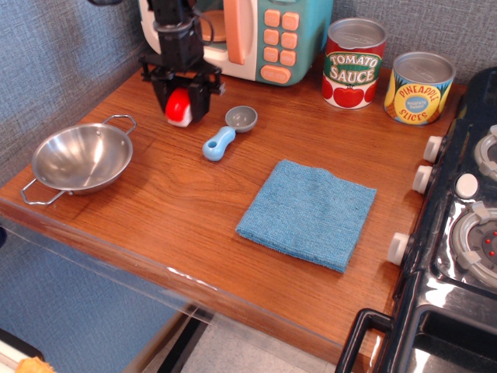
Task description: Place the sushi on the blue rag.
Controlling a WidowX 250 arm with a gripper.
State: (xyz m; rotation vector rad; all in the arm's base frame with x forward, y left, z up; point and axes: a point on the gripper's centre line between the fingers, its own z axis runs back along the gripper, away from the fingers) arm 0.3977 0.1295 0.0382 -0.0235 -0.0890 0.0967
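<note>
The sushi (178, 106), red top over a white base, sits between the fingers of my black gripper (179, 101) at the back left of the wooden table. The gripper is shut on it and holds it close to the table, left of the scoop. The blue rag (308, 212) lies flat at the middle right of the table, well to the right and nearer the front than the gripper. Nothing lies on the rag.
A light-blue scoop with a grey bowl (228, 133) lies just right of the gripper. A steel bowl (81, 158) stands at the left. A toy microwave (264, 35) and two cans (354, 62) (418, 87) line the back. A stove (466, 225) borders the right.
</note>
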